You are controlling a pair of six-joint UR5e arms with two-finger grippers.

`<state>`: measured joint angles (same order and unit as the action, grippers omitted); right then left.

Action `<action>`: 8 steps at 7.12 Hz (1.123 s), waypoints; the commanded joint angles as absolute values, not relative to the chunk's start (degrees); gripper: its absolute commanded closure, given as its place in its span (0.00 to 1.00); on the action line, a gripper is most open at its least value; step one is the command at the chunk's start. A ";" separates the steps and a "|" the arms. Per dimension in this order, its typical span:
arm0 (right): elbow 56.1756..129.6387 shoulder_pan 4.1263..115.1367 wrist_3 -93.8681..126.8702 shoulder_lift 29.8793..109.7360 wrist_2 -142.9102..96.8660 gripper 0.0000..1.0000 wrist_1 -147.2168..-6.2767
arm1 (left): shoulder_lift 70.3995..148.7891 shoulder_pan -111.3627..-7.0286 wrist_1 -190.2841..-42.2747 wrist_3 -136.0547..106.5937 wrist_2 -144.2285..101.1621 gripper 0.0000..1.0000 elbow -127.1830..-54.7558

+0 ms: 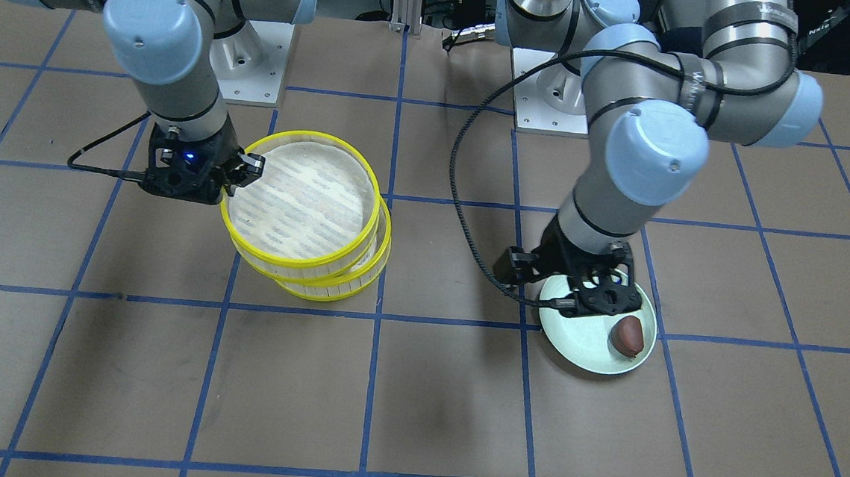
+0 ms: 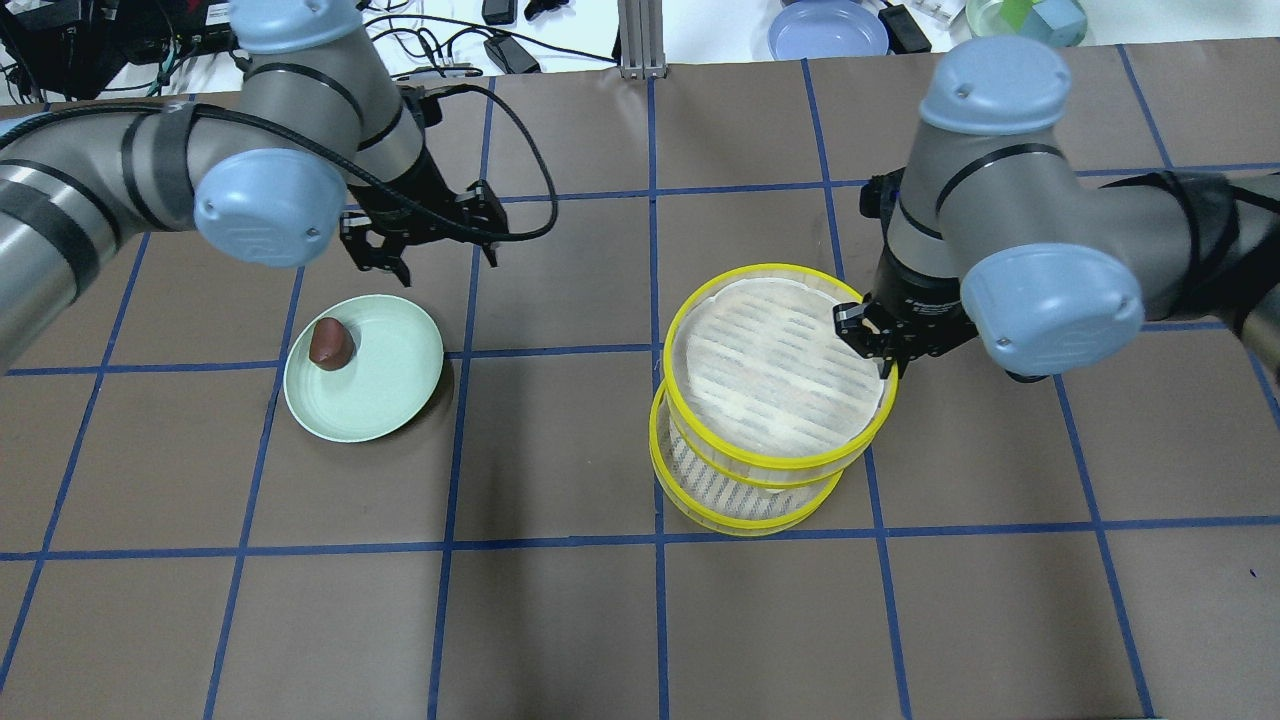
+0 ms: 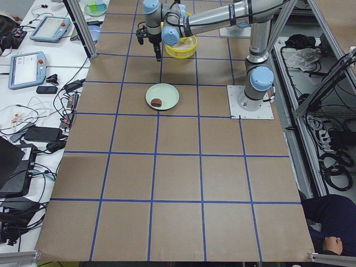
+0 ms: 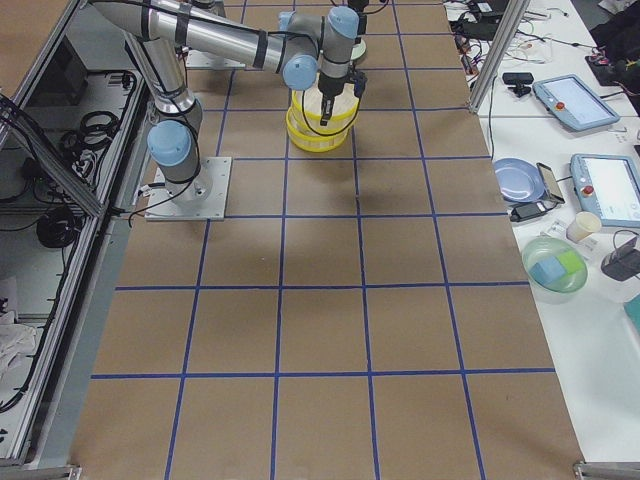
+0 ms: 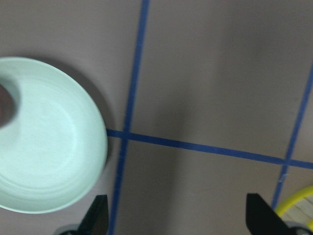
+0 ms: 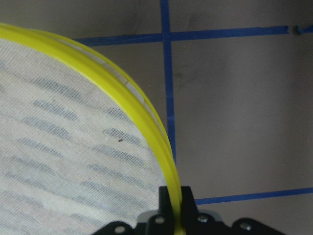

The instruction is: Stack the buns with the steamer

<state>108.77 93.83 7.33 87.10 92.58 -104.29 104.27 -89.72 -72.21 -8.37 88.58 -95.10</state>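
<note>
The dark reddish-brown bun lies on the pale green plate, near its left edge; it also shows in the front view. The cream-white bun is not in view. The steamer is a stack of yellow-rimmed trays. The top tray sits shifted and tilted over the lower ones. My right gripper is shut on the top tray's rim. My left gripper is open and empty, above the table beside the plate.
A blue plate and a green bowl with blocks stand beyond the table's far edge, among cables. The two arm bases are mounted on the robot's side of the table. The brown table carries a blue tape grid.
</note>
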 commanded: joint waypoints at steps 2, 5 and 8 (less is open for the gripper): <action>113.44 96.06 8.53 86.22 92.99 1.00 -110.97 | 105.99 -79.03 -72.25 10.00 91.85 0.00 -96.14; 114.08 96.06 7.47 86.05 93.78 1.00 -111.71 | 109.41 -78.40 -71.55 18.41 92.98 0.00 -97.82; 114.34 96.06 7.47 85.17 93.96 1.00 -111.62 | 112.31 -78.05 -69.36 28.27 95.45 0.01 -98.09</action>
<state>114.23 96.06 7.48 85.53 93.91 -111.64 111.09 -78.32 -70.42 23.94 94.85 -98.02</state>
